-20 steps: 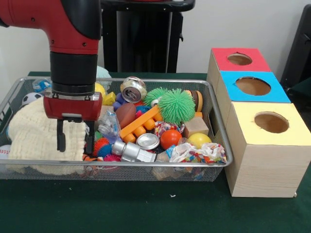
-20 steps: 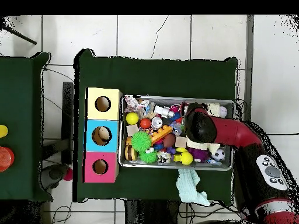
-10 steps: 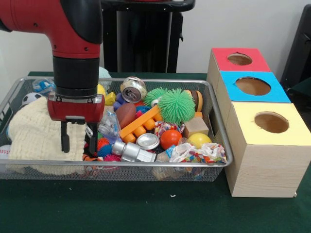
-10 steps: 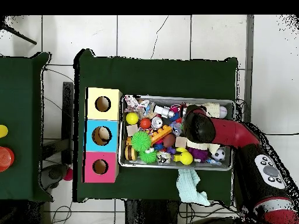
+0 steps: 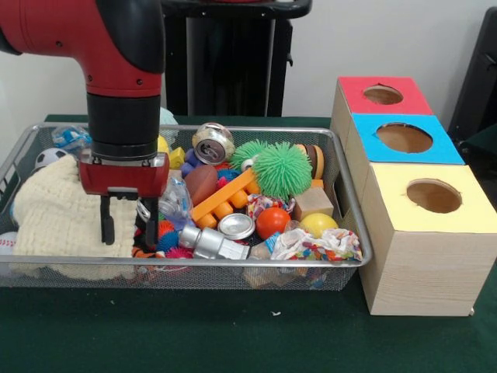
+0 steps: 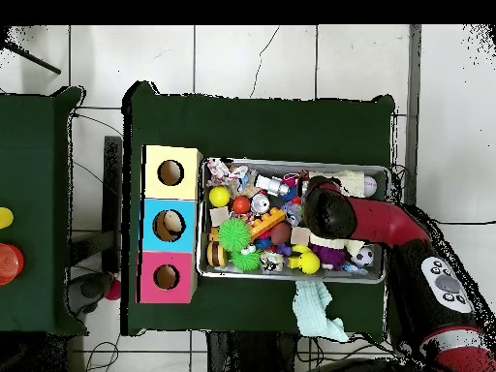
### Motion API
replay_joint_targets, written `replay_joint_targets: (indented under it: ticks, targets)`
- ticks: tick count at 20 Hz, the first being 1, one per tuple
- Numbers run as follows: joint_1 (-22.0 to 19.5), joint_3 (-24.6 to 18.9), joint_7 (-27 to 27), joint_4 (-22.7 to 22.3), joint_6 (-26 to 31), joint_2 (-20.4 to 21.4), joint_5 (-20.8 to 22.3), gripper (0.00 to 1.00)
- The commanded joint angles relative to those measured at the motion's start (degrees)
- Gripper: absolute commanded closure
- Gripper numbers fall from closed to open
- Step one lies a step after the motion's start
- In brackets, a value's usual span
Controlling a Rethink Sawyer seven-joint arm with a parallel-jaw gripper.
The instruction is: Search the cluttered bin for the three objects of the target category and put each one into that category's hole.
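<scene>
My gripper (image 5: 130,239) hangs open in the left half of the wire bin (image 5: 351,211), its fingers (image 5: 107,221) straddling the right edge of a cream cloth (image 5: 54,214) and some spiky balls (image 5: 163,235). Nothing is held. Right of it lie a crumpled plastic bottle (image 5: 175,203), a silver metal piece (image 5: 208,242), a crushed can (image 5: 213,143), a green spiky ball (image 5: 281,169), an orange ball (image 5: 272,222) and a yellow ball (image 5: 318,225). Overhead, the arm (image 6: 329,208) hides the gripper.
Three wooden boxes with round holes stand beside the bin: red (image 5: 382,95), blue (image 5: 404,137), yellow (image 5: 433,196). Overhead they read yellow (image 6: 171,172), blue (image 6: 169,225), red (image 6: 166,277). A pale green cloth (image 6: 316,310) hangs outside the bin's edge.
The gripper has shifted a little to the right and slightly lower in the front view, staying open. The bin's contents look unmoved.
</scene>
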State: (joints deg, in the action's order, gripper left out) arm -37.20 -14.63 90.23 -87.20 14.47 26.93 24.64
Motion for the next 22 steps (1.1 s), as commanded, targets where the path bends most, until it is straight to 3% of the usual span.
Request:
replay_joint_targets:
  ticks: [1, 22]
  targets:
    - [-0.1, -3.5, 5.5, -2.7, 3.1, -2.8, -2.3, 0.00]
    - [4.4, -0.9, 8.3, -3.0, 2.2, -1.9, -4.6, 0.00]
